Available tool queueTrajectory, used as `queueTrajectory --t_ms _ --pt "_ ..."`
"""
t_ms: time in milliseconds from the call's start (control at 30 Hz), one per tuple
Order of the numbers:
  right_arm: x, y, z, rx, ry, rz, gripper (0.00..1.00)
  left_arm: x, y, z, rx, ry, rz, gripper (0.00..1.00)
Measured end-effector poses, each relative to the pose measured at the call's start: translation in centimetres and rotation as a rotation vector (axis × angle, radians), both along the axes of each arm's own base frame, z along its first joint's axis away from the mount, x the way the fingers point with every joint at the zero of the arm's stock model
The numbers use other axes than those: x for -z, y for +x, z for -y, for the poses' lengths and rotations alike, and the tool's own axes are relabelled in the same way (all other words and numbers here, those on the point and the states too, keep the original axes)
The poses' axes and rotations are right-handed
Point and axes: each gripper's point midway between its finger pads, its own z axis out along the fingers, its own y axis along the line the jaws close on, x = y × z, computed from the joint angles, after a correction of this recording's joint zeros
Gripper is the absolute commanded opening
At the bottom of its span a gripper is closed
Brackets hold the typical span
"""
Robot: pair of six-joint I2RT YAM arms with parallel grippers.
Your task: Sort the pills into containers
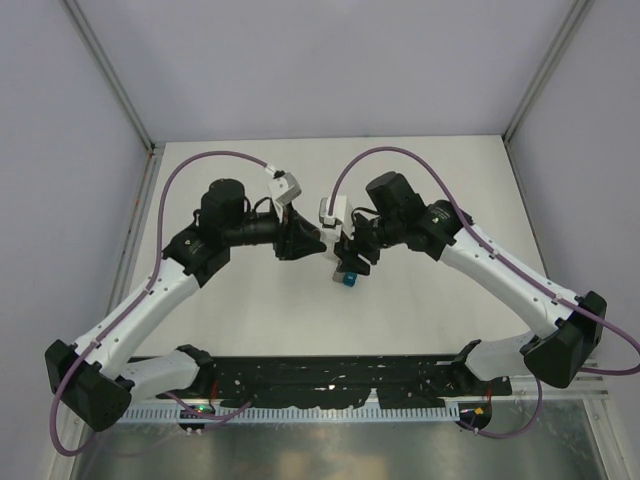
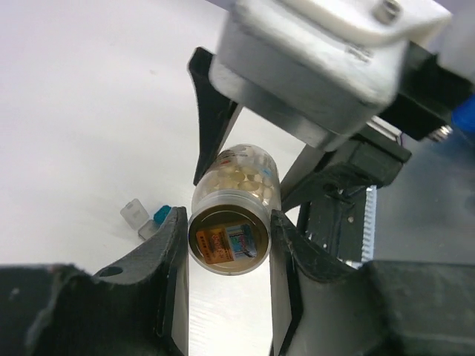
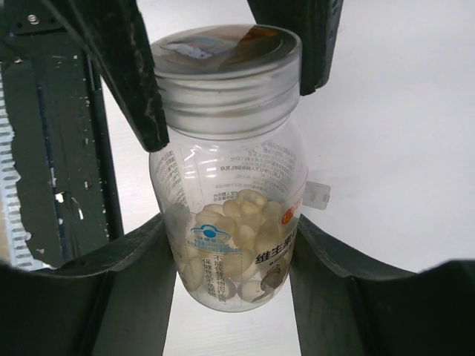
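Observe the left gripper point(image 2: 230, 241) clenched on the silver-grey screw cap point(image 3: 226, 78) of a small clear plastic vial point(image 3: 234, 185) with an orange-brown label on its top. Its two black fingers point(image 2: 172, 259) press the cap from opposite sides. Note the right gripper point(image 3: 234, 252) grasping the same vial by its lower body, so the vial is held between the two arms above the white table point(image 1: 420, 180). You will find the pale cream pills point(image 3: 241, 219) inside the vial, heaped against its wall. Locate the three containers on the table near the grippers: a tiny clear cube-like box, a tiny grey cube-like box point(image 2: 132, 213) and a tiny teal-blue cube-like box point(image 2: 161, 215), set side by side. In the top view you can make out only the teal-blue box clearly, just below the right gripper; the vial is partly hidden there
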Motion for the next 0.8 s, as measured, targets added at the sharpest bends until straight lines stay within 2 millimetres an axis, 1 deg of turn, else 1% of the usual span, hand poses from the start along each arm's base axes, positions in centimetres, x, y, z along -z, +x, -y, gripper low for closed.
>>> queueTrajectory --t_ms 167,267,300,433,533,600,700,800 --pt "-0.1 1.8 0.3 0.077 -0.023 0.061 0.06 0.2 1.7 -0.1 -0.175 -0.029 -0.186 0.0" --pt "-0.1 2.4 0.5 0.11 -0.032 0.081 0.06 0.0 2.6 0.0 -0.251 -0.045 -0.267 0.0" --pt "-0.2 2.7 0.5 0.121 -0.034 0.089 0.06 0.0 2.8 0.0 -0.27 -0.046 -0.283 0.03" --pt "-0.3 3.3 0.6 0.151 -0.036 0.105 0.06 -0.1 3.6 -0.1 -0.338 -0.054 -0.347 0.07" --pt "-0.1 3.5 0.5 0.158 -0.039 0.104 0.06 0.0 3.8 -0.3 -0.373 -0.058 -0.38 0.16" --pt "-0.1 3.5 0.5 0.162 -0.041 0.105 0.06 0.1 3.9 -0.3 -0.387 -0.06 -0.391 0.19" --pt "0.0 3.6 0.4 0.163 -0.042 0.106 0.06 0.1 4.0 -0.4 -0.392 -0.06 -0.396 0.18" --pt "0.0 3.6 0.4 0.163 -0.041 0.107 0.06 0.2 4.0 -0.4 -0.393 -0.06 -0.395 0.13"
